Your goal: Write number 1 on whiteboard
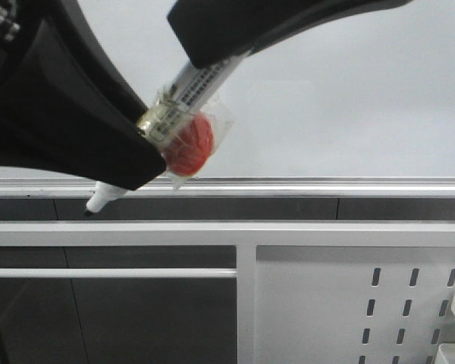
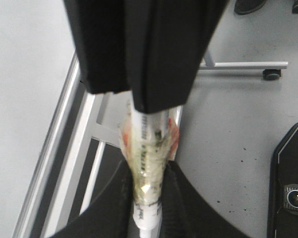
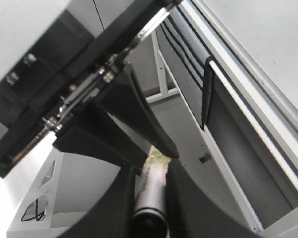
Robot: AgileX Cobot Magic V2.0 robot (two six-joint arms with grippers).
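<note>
The whiteboard [image 1: 349,91] fills the upper front view, pale and glossy, with a silver rail [image 1: 303,186] along its lower edge. No number 1 shows on it. A white marker [image 1: 189,87] wrapped in tape, with a red disc [image 1: 191,144] stuck to it, slants down to the left. Its dark tip [image 1: 89,212] is just below the rail. My left gripper [image 1: 140,152] is shut on the marker near its tip end [image 2: 148,198]. My right gripper [image 1: 212,53] is shut on its rear end [image 3: 151,198]. The board also shows in the left wrist view [image 2: 20,99].
A white frame bar [image 1: 212,233] runs below the rail. A white perforated panel [image 1: 349,303] is at the lower right. The left wrist view shows grey floor, a wheeled stand leg [image 2: 248,65] and a black device [image 2: 290,183].
</note>
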